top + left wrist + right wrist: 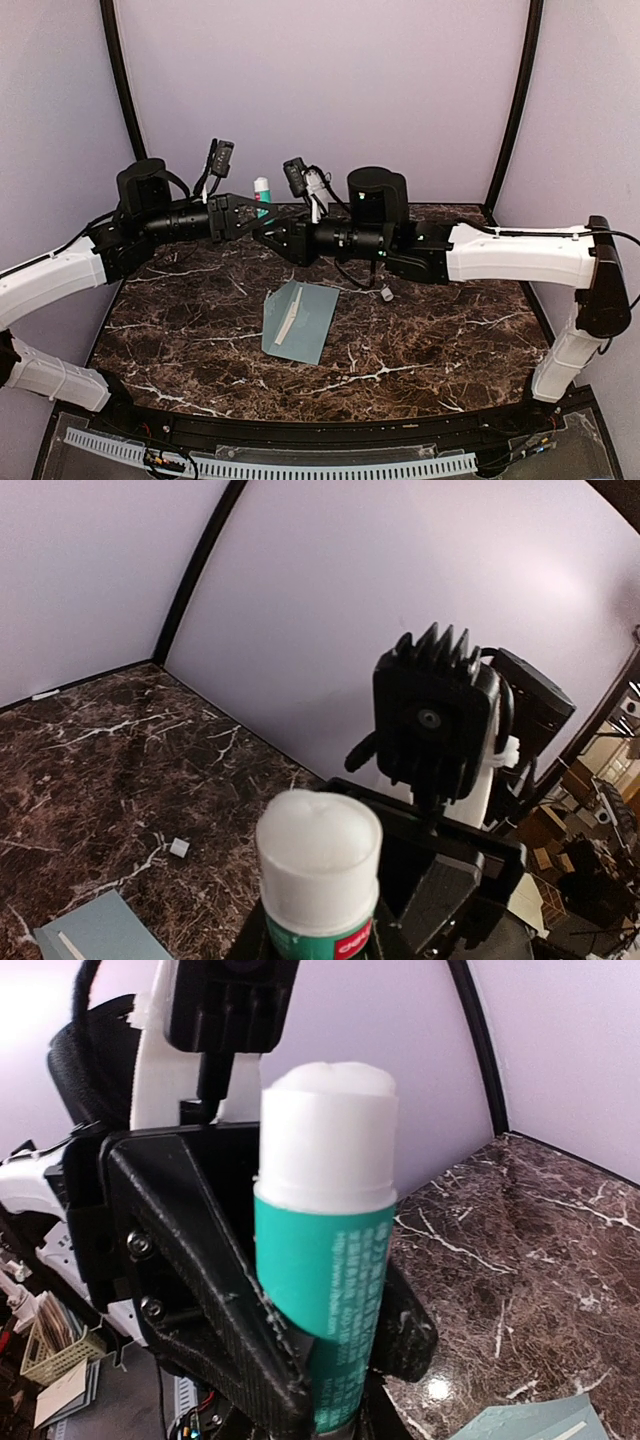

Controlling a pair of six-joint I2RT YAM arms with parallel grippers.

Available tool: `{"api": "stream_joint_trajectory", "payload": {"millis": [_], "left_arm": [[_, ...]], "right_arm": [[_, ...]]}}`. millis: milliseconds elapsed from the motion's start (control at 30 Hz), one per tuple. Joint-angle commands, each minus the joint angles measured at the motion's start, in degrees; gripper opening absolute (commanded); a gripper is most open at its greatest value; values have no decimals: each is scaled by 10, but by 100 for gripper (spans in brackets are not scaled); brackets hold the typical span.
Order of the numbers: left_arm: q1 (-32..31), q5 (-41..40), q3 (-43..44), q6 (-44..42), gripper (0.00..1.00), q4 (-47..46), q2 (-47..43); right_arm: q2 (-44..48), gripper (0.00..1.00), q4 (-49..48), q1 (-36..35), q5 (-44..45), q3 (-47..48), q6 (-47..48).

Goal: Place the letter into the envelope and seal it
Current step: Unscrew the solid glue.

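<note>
Envelope flat mid-bench, whole only in my top view, wrist views catch just a corner, well below both pincers, left pincer clamping upright glue stick, right pincer beside it, its grip I cannot tell

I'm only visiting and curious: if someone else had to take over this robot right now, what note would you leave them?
Left gripper: shut on the glue stick, held upright above the table.
Right gripper: right beside the stick; whether it grips is unclear.
Envelope: flat on the table, with a thin cream strip showing on it, possibly the letter's edge.
Done: letter seems inside, not certain.
To do: glue the flap, seal it.
</note>
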State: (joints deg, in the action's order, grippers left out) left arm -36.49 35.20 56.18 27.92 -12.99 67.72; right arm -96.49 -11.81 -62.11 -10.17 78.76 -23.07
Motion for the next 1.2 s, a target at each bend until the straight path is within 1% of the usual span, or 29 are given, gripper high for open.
{"api": "stream_joint_trajectory", "payload": {"millis": [0, 133, 200, 300, 400, 533, 567, 600, 633, 667, 700, 733, 767, 800, 867, 1000, 1067, 1167], "left_arm": [[10, 174, -11, -17, 0, -58, -26], [10, 282, -17, 7, 0, -127, -28], [10, 314, -14, 15, 0, -138, -27], [10, 341, -5, 17, 0, -135, -22], [10, 352, -1, 17, 0, -131, -16], [10, 351, -2, 17, 0, -132, -15], [10, 342, -3, 17, 0, -133, -16], [10, 333, -5, 18, 0, -138, -18], [10, 303, -7, 21, 0, -146, -23], [10, 283, -14, 24, 0, -151, -26], [10, 233, -17, 26, 0, -152, -32], [10, 207, -22, 26, 0, -149, -35], [10, 152, -28, 30, 0, -148, -40], [10, 125, -31, 33, 0, -148, -42], [11, 40, -41, 43, 0, -146, -45], [11, 5, -47, 60, 0, -146, -31], [11, -6, -46, 70, 0, -143, -23], [11, -13, -45, 70, 0, -134, -17]], "right_arm": [[64, 3, -107, 17, -85, -44, -2], [95, 3, -179, 17, -175, -75, -13], [103, 2, -215, 17, -224, -85, -23], [104, 2, -238, 17, -275, -86, -37], [101, 2, -232, 16, -289, -82, -38], [100, 3, -226, 16, -279, -83, -35], [101, 6, -220, 16, -269, -83, -32], [102, 13, -212, 16, -255, -83, -28], [103, 23, -203, 16, -235, -84, -22], [105, 34, -191, 16, -211, -86, -16], [108, 43, -176, 16, -178, -87, -12], [111, 50, -162, 16, -145, -93, -6], [114, 55, -150, 16, -116, -98, 1], [116, 59, -138, 15, -79, -102, 7], [116, 63, -108, 13, -33, -108, 20], [88, 65, -13, -8, 44, -65, 48], [67, 66, 24, -19, 61, -40, 61], [43, 66, 48, -31, 69, -15, 71]]}}
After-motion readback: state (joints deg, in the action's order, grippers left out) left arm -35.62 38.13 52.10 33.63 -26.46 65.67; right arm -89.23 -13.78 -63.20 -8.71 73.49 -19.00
